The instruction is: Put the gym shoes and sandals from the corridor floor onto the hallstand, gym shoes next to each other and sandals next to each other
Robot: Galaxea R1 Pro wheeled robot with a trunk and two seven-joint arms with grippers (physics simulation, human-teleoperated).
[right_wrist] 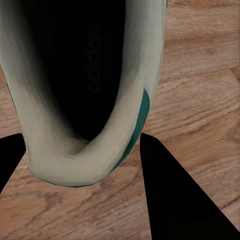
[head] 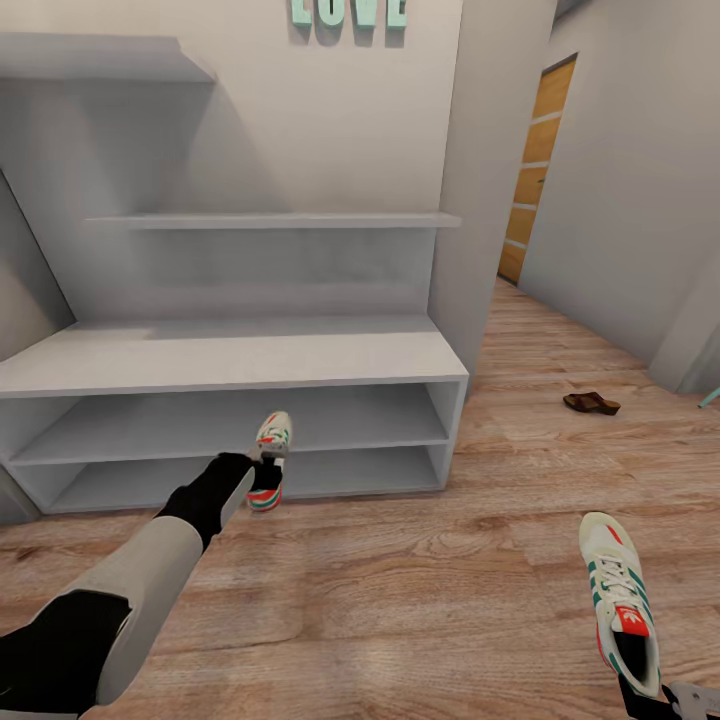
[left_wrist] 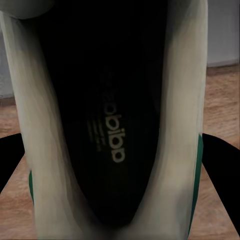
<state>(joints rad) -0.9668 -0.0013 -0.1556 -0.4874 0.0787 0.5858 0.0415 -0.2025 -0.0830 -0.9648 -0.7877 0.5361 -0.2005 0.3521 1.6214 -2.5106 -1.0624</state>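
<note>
1. The left tool [head: 262,468] is clamped on one gym shoe [head: 270,460], toe up, just before the shoe rack [head: 230,365] and its lower shelves (nearer arm).
2. The right tool [head: 655,700] grips the other shoe [head: 620,598] by its heel, farther back.

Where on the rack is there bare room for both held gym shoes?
The hallstand's bench top lies bare from wall to right edge, and both low shelves look open. The left gripper with its gym shoe crowds the shelf fronts near mid-rack.
</note>
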